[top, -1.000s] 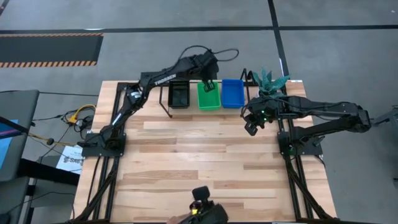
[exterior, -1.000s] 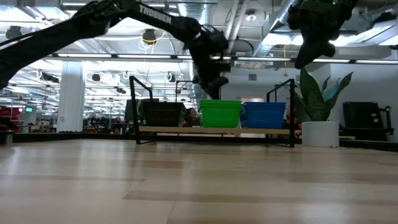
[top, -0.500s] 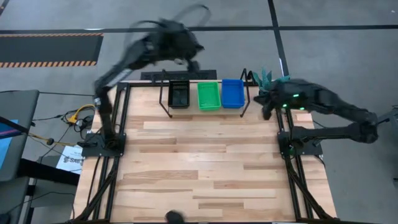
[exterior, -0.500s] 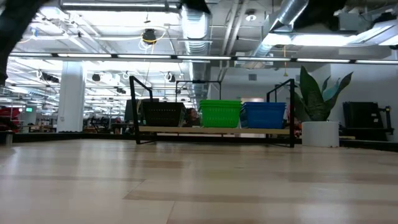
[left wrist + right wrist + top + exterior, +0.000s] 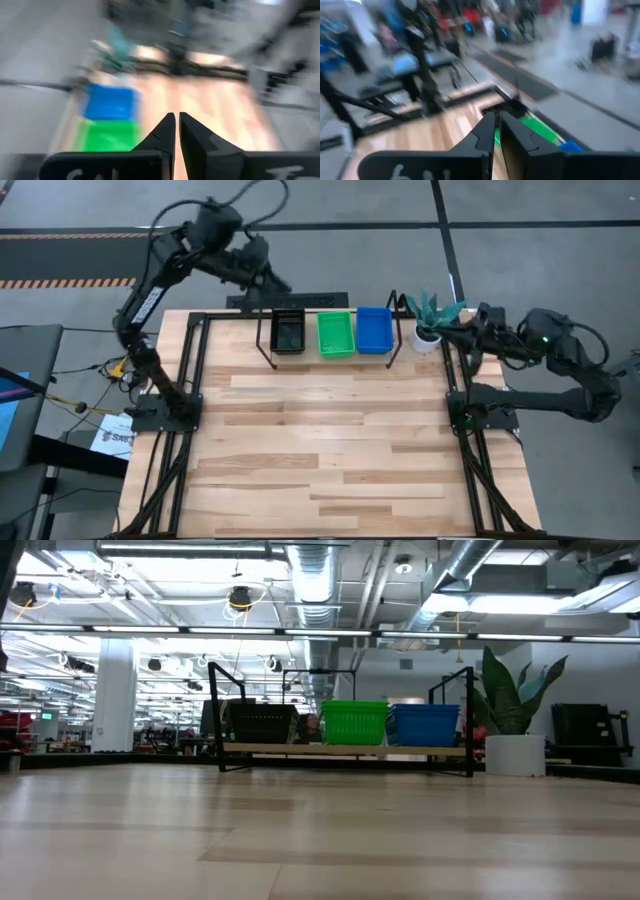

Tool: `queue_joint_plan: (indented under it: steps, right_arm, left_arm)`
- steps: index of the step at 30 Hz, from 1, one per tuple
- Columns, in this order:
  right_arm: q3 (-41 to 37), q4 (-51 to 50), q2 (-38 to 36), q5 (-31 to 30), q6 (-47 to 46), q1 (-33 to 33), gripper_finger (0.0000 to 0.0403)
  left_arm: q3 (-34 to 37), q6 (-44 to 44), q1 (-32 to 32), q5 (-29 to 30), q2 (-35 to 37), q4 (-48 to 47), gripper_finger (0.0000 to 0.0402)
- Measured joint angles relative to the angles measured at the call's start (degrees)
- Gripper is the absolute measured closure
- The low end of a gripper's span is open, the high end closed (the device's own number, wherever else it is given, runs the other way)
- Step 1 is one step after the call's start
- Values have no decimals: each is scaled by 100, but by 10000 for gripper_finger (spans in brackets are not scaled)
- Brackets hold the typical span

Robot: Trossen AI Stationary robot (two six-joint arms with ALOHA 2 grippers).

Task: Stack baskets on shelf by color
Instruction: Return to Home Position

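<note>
Three basket stacks stand side by side on the shelf (image 5: 330, 358) at the table's far edge: black (image 5: 288, 332), green (image 5: 336, 333) and blue (image 5: 374, 330). The low view shows them resting on the light-wood plank (image 5: 345, 750), with the black (image 5: 262, 723), the green (image 5: 354, 722) and the blue (image 5: 425, 724). My left gripper (image 5: 274, 280) is raised beyond the far edge, behind the black stack, shut and empty (image 5: 177, 125). My right gripper (image 5: 465, 327) hangs by the table's right edge near the plant, not quite shut. Neither gripper shows in the low view.
A white pot with a spiky green plant (image 5: 430, 317) stands right of the shelf, close to my right gripper; it also shows in the low view (image 5: 515, 753). The shelf's black wire ends (image 5: 222, 715) rise at both sides. The wooden tabletop (image 5: 330, 450) stretches in front of the shelf.
My left gripper rose from above the green stack and swung up and back past the table's far edge, toward the left. My right gripper drew back from the table's middle-right toward the right edge. Both left the low view. The baskets stayed where they were.
</note>
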State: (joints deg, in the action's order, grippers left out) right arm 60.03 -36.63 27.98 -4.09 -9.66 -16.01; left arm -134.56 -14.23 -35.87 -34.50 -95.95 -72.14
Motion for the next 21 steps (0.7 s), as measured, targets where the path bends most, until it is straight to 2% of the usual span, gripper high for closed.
queue_joint_plan:
  steps: [2, 4, 10, 12, 13, 15, 17, 21]
  right_arm:
    - [-471, 353, -503, 138, -42, 0, 349]
    - [-1088, 811, -1123, 141, -322, 0, 349]
    - [-3605, 3651, -2793, 295, -1084, 73, 349]
    - [-4277, 4435, -2774, 303, -1305, 113, 349]
    - [-4516, 4507, -2752, 298, -1375, 128, 349]
    - [-4796, 5169, -2576, 249, -1556, 136, 349]
    - [-5114, 5426, -2554, 254, -1829, 122, 349]
    - [-5484, 5827, -2681, 133, -1900, -19, 349]
  left_arm:
    - [4, -241, -147, -993, -70, -537, 389]
    - [36, -483, -201, -1723, -67, -805, 389]
    - [925, -1209, -135, -3044, -4, -761, 389]
    - [1272, -1419, -113, -3374, 61, -725, 389]
    - [1443, -1589, -84, -3528, 66, -733, 389]
    - [1815, -2018, -40, -3907, 40, -749, 389]
    - [2222, -2522, -35, -4376, 32, -746, 389]
    - [3098, -4027, -45, -5460, 43, -752, 389]
